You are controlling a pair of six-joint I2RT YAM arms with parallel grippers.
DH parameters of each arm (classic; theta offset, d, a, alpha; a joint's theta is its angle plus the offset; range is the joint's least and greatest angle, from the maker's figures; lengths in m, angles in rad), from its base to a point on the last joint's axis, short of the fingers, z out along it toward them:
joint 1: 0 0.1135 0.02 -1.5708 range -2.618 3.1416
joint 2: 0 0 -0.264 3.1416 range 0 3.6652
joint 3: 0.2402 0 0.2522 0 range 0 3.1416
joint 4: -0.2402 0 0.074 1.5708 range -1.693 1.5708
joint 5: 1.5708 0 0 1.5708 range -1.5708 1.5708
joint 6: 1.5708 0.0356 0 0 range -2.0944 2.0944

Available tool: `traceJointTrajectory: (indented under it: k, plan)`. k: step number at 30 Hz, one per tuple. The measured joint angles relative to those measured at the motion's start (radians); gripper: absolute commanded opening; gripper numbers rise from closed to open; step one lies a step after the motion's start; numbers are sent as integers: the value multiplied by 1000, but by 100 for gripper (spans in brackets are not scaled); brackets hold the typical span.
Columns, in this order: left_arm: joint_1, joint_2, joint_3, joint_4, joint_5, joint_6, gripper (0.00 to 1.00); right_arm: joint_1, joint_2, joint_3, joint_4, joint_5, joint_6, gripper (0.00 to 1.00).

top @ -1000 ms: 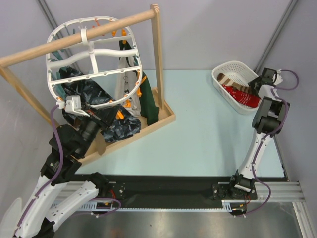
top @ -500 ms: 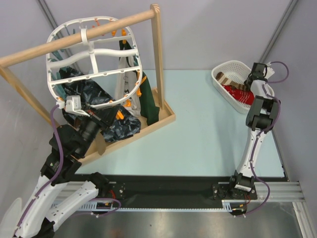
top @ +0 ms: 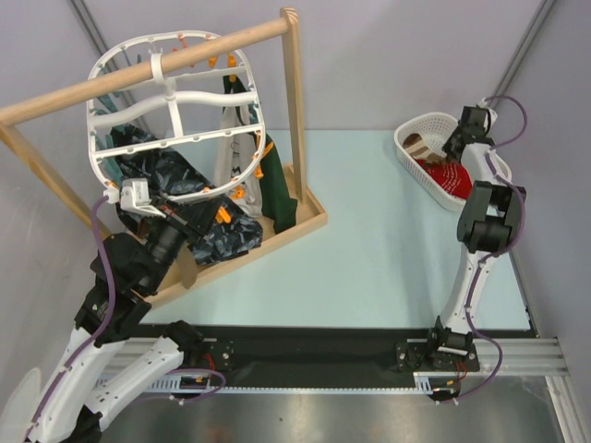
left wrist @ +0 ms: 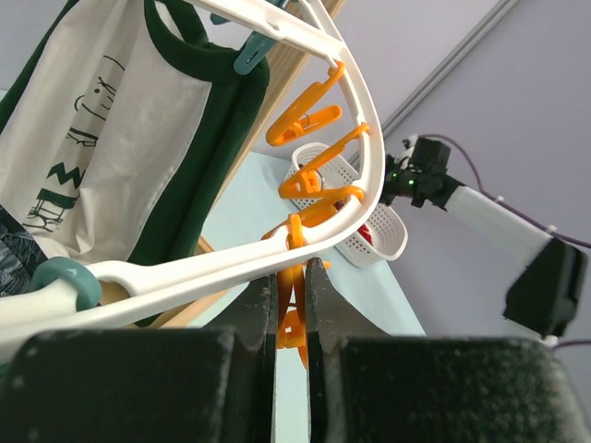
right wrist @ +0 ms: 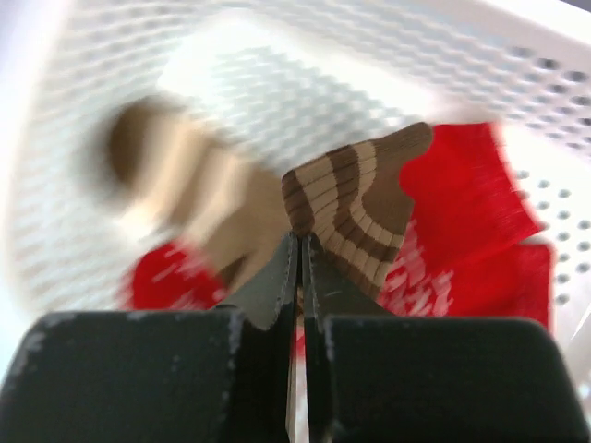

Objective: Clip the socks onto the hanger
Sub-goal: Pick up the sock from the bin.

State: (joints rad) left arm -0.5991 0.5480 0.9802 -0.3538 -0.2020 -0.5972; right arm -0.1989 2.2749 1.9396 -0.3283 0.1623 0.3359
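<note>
Two grips show at once. The left gripper point(left wrist: 291, 277) has its fingers drawn almost together on an orange clip point(left wrist: 294, 325), which hangs from the lower rim of the hanger point(left wrist: 365, 129). The clip is squeezed between the two pads just under the white plastic. More orange clips point(left wrist: 305, 111) hang along the same curved rim.

The hanger is hooked over the top pole of the wooden rack point(top: 294, 101) at the far left of the table point(top: 388, 249). A dark patterned cloth point(top: 175, 175) and a white and green garment point(left wrist: 102, 138) hang beneath it.

Well apart from all this, at the far right of the table, the right gripper point(right wrist: 300, 249) reaches down into the white mesh basket point(right wrist: 388, 55). Its fingers are fully closed, pinching a raised fold of a brown striped sock point(right wrist: 355, 198) at their tips. The sock looks sharp while the basket behind it is blurred.

Red socks point(right wrist: 466, 198) with white specks lie in the basket beside and under the brown one. A brownish shape to the left is too smeared to identify.
</note>
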Motion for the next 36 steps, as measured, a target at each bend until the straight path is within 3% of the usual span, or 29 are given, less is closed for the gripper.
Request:
traceJointTrajectory:
  k: [3, 7, 14, 18, 23, 28, 32, 34, 36]
  plan:
    - [0, 3, 2, -2, 5, -11, 0, 56, -171, -117, 27, -47, -33, 0]
    - [0, 11, 12, -8, 15, -24, 0, 126, -331, -136, 36, -82, -92, 0]
    - [0, 10, 12, -8, 26, -31, 0, 140, -405, -126, 32, -34, -262, 0]
    - [0, 11, 12, -9, 26, -31, 0, 169, -362, -124, 11, 138, -454, 0]
    - [0, 22, 13, -8, 25, -27, 0, 242, -199, -31, 9, 296, -680, 0]
    - [0, 32, 17, -7, 25, -21, 0, 245, 27, 131, -41, 270, -747, 0]
    - [0, 42, 27, -11, 24, -12, 0, 209, 118, 164, -123, 201, -713, 0]
    - [0, 44, 30, -13, 24, -7, 0, 181, 129, 161, -156, 159, -682, 5]
    - [0, 44, 30, -14, 23, -4, 0, 147, 130, 161, -182, 114, -631, 24]
